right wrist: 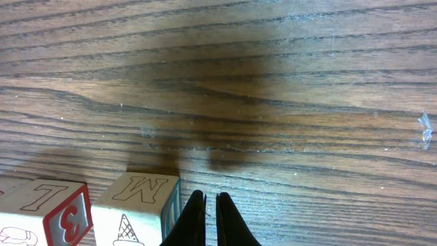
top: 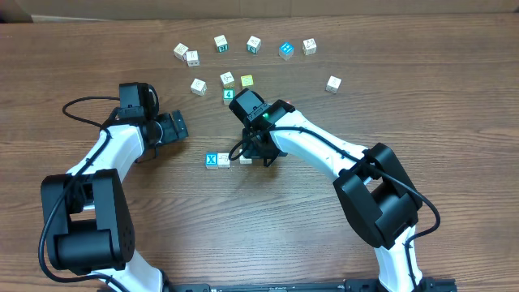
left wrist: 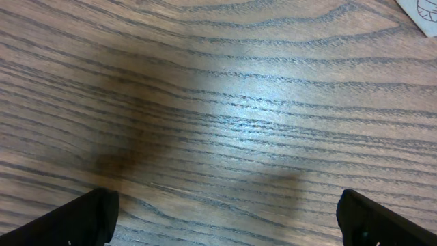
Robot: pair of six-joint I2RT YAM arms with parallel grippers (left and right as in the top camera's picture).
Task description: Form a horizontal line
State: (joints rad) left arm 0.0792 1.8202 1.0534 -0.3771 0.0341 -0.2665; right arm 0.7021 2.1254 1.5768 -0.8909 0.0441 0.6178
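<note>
With the right gripper (right wrist: 210, 217) pressed together beside the M cube (right wrist: 136, 201), I'd nudge it gently and squarely toward the X cube (top: 212, 160); left gripper (left wrist: 229, 215) sits spread wide.

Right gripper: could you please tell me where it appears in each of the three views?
Overhead: the right gripper sits just below centre, fingertips down near the table.
Left wrist: not in it.
Right wrist: the right gripper is at the bottom edge, centre, shut.
Shared landmark: the cream M cube beside the fingertips in the right wrist view, immediately left of them overhead.
</note>
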